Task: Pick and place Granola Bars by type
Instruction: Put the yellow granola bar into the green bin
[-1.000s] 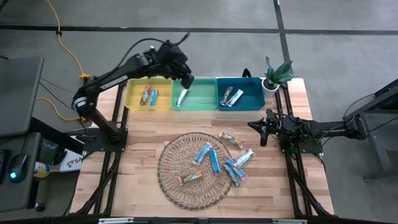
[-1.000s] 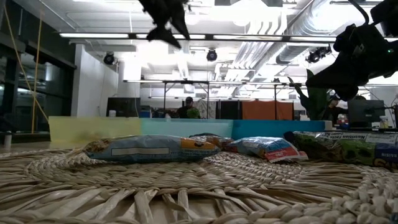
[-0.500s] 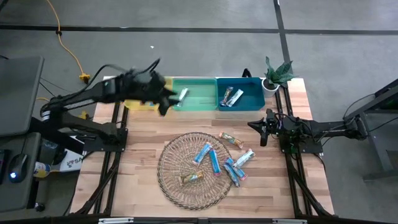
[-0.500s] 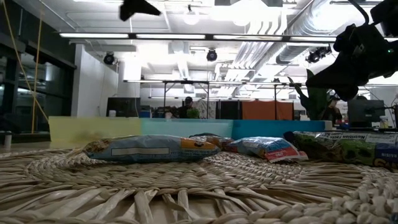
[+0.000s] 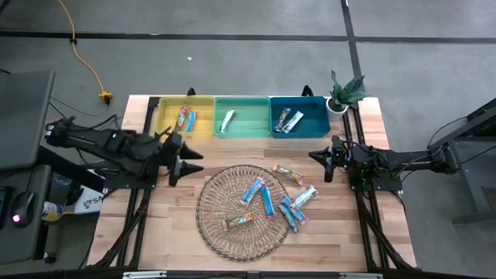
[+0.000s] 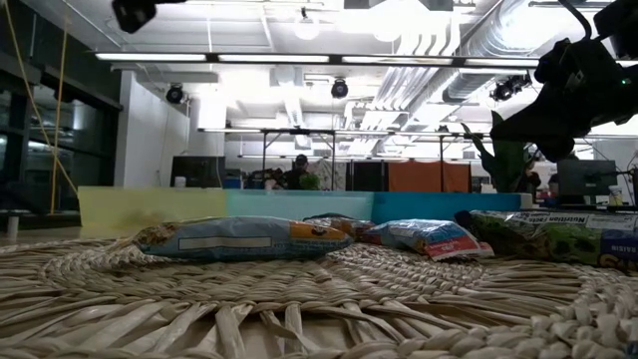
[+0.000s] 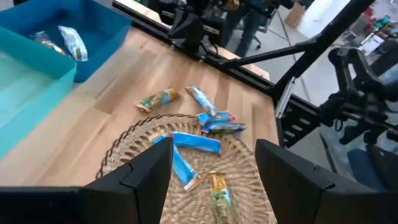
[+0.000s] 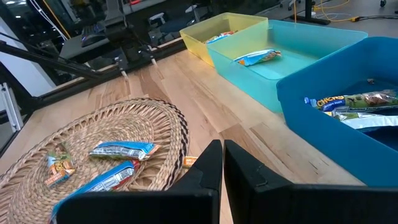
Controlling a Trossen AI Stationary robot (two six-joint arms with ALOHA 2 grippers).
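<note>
So the left gripper (image 5: 190,161) hangs spread and empty over the bench (image 5: 178,225) beside the wicker mat (image 5: 225,203), where maybe five granola bars (image 5: 258,194) lie; others fill the three bins (image 5: 248,124); right gripper (image 5: 329,161) clenched, empty

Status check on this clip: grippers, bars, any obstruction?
Left gripper open, empty, beside the wicker mat. Right gripper shut, parked at the table's right edge. Granola bars remain on the mat; others binned. Nothing blocking.

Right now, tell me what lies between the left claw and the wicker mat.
High view: only bare wooden table separates the left claw from the wicker mat.
</note>
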